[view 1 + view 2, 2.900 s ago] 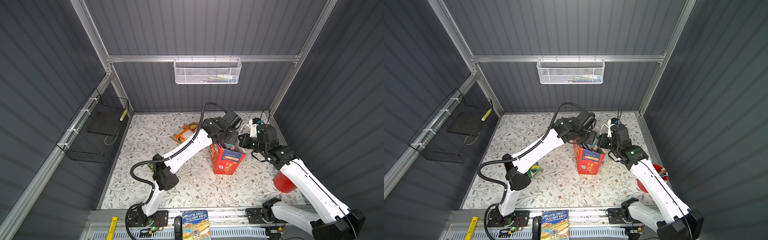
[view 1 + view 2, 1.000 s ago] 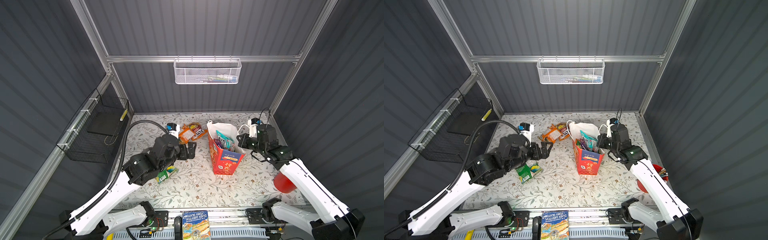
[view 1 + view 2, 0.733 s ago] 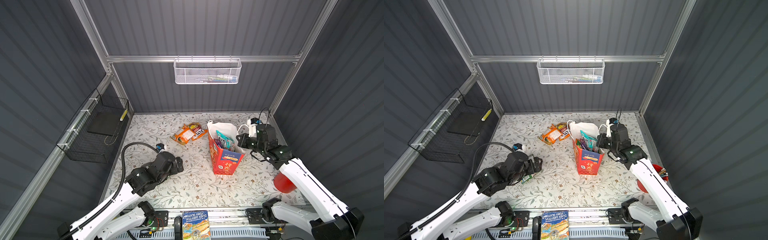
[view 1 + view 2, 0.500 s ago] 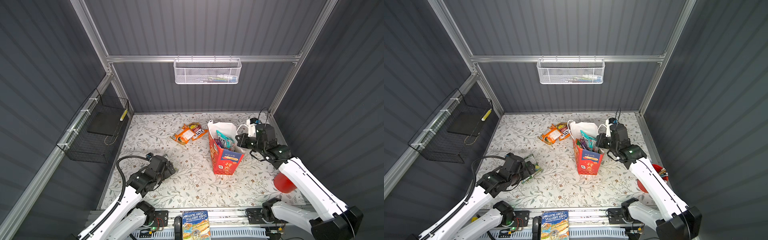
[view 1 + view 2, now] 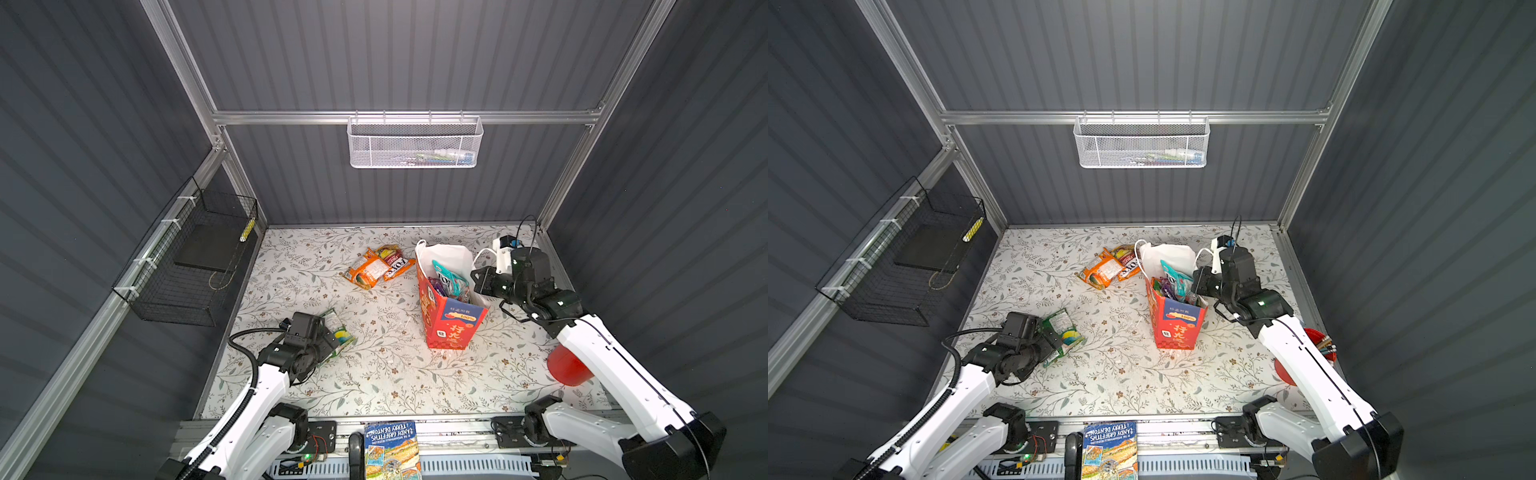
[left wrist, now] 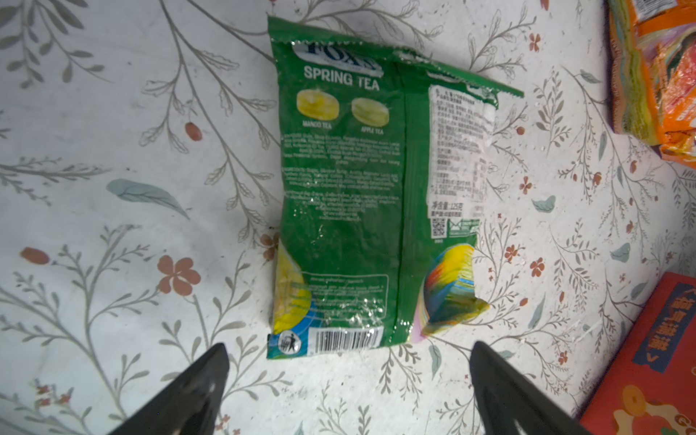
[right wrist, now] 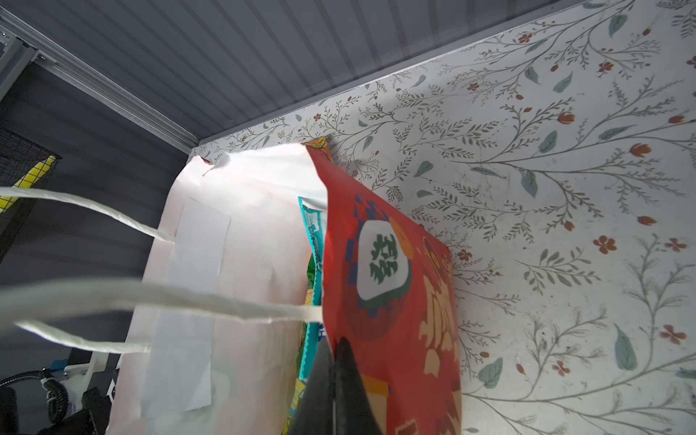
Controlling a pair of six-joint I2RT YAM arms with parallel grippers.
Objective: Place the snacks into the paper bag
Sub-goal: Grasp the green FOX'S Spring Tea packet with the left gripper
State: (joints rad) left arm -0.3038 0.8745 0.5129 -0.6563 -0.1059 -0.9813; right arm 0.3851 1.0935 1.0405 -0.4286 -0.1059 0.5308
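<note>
Left wrist view: left jaws spread wide just short of a green FOX'S Spring Tea packet (image 6: 339, 196), flat on the bench (image 6: 113, 113) at 9 o'clock. Orange packets (image 5: 365, 270) lie at 11 o'clock; right jaws pinch the rim of the part-filled red paper bag (image 5: 451, 332) at 3 o'clock.

Spring Tea packet (image 5: 343, 334): left of the paper bag (image 5: 451, 328), we see half; the left gripper (image 5: 326, 343) covers the rest.
Red cup (image 5: 565, 368): right of the bag, partly behind the right arm (image 5: 602, 359).

Resembled a lab test cell. Was walled by grey panels (image 5: 395, 62) on aluminium rails (image 5: 291, 117). Held a mesh basket (image 5: 413, 145) at twelve o'clock.
</note>
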